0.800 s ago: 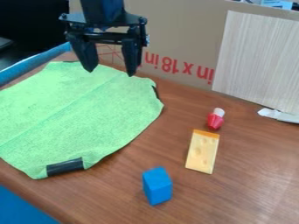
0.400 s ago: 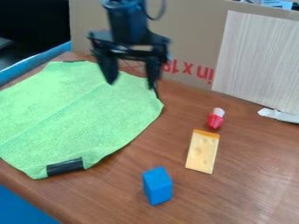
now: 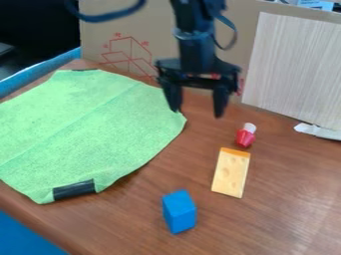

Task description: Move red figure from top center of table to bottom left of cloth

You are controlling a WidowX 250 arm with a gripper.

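The claw (image 3: 197,112), spread wide with nothing between its fingers, has swung from over the green cloth (image 3: 100,119) to beyond its right edge. That brings it near the red figure (image 3: 245,139), so lowering for a grasp seems next. The figure sits right of the cloth, faceted red with a white tip, perhaps leaning; hard to tell from here.
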